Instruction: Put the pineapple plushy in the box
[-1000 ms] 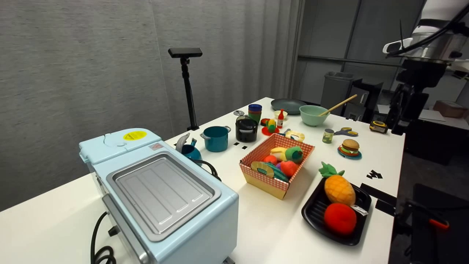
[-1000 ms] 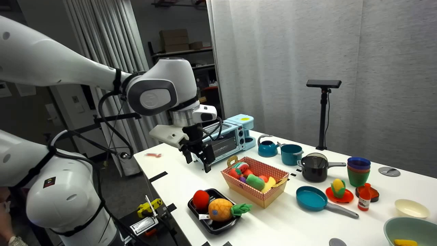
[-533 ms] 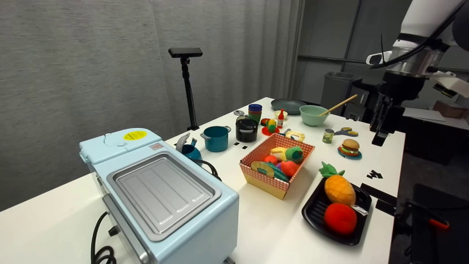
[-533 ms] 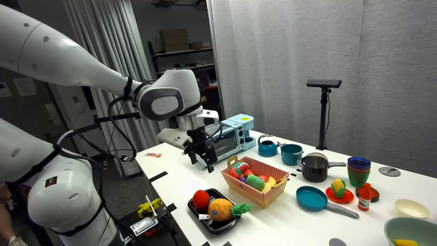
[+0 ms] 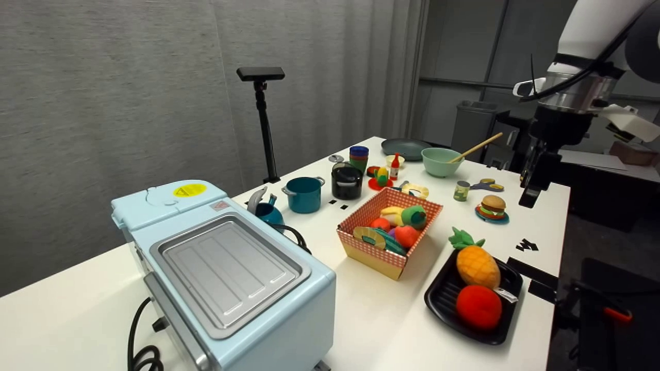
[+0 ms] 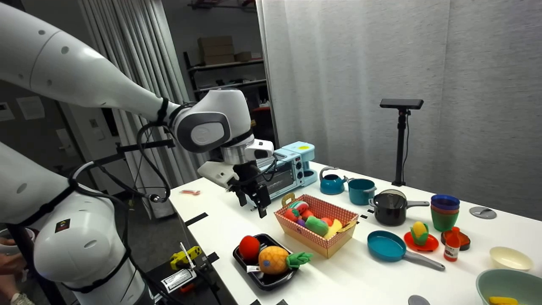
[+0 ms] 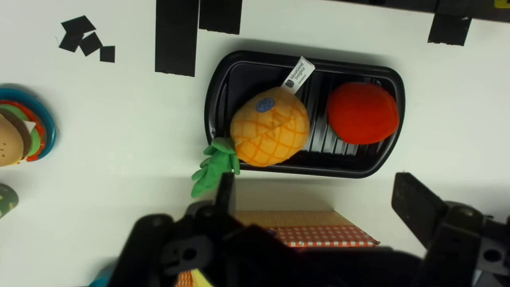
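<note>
The pineapple plushy (image 5: 478, 267) has a yellow-orange body and a green tuft. It lies in the black tray (image 5: 444, 288), its tuft hanging over the rim, as an exterior view (image 6: 273, 260) and the wrist view (image 7: 271, 127) also show. The box (image 5: 374, 262) has red-checked upper walls and tan lower walls. It stands beside the tray with toy fruit in it, in both exterior views (image 6: 302, 238). In the wrist view its checked wall (image 7: 318, 236) shows partly behind the gripper. My gripper (image 7: 314, 175) is open and empty, held above the table in both exterior views (image 5: 526, 190) (image 6: 253, 207).
A red round plush (image 7: 362, 113) lies beside the pineapple in the tray. A light-blue appliance (image 5: 289, 309) stands at the table's end. A toy burger (image 5: 492, 207), a teal pot (image 5: 304, 196), a black pot (image 5: 346, 183) and a green bowl (image 5: 438, 164) stand around.
The arm and gripper have moved down and toward the table, leftward in an exterior view and rightward in an exterior view. The pineapple plushy and the box have not moved.
</note>
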Controlling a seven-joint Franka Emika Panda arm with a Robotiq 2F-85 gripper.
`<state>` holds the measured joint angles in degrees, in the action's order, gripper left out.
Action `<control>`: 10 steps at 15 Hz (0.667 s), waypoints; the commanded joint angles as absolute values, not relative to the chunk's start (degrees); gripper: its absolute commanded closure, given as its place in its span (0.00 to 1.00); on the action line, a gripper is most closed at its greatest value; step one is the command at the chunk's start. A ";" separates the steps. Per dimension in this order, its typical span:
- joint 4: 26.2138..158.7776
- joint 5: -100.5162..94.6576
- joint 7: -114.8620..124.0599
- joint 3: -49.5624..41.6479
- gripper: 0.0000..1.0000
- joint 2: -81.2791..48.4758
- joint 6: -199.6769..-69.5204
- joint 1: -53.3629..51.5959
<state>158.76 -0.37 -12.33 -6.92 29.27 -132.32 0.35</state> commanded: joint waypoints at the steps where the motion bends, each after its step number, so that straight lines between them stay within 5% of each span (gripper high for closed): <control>1: 158.70 -0.30 -7.14 -5.74 0.00 23.29 -138.51 2.13; 10: 158.48 -0.05 -4.04 -4.89 0.00 17.59 -142.86 1.74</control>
<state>158.51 -0.33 -3.83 -5.49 17.57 -142.96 1.17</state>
